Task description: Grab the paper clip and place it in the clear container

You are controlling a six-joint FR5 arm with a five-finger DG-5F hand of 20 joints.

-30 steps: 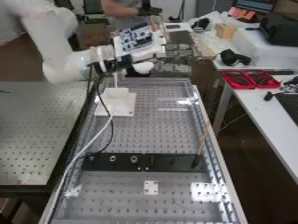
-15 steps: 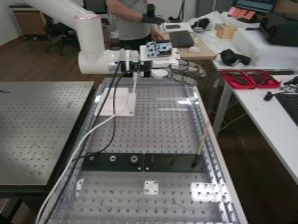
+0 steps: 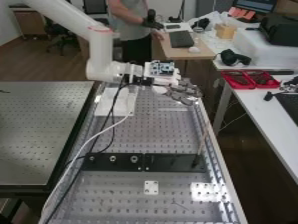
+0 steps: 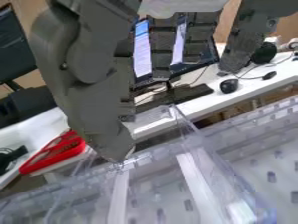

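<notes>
While one hand (image 3: 183, 93) hangs nearly straight-fingered, apparently empty, one clear container (image 4: 218, 167) sits near.

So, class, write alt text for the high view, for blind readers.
A white robot arm extends from the upper left, its dark grey hand open above the far end of a perforated metal bench. A black plate lies across its near half; red trays sit on a white desk at right.

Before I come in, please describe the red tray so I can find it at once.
In the high view, find the white table right of the perforated bench. Near that table's left edge lies the red tray, split into two side-by-side compartments. Its bright red sets it apart from the dark keyboard nearby.
</notes>
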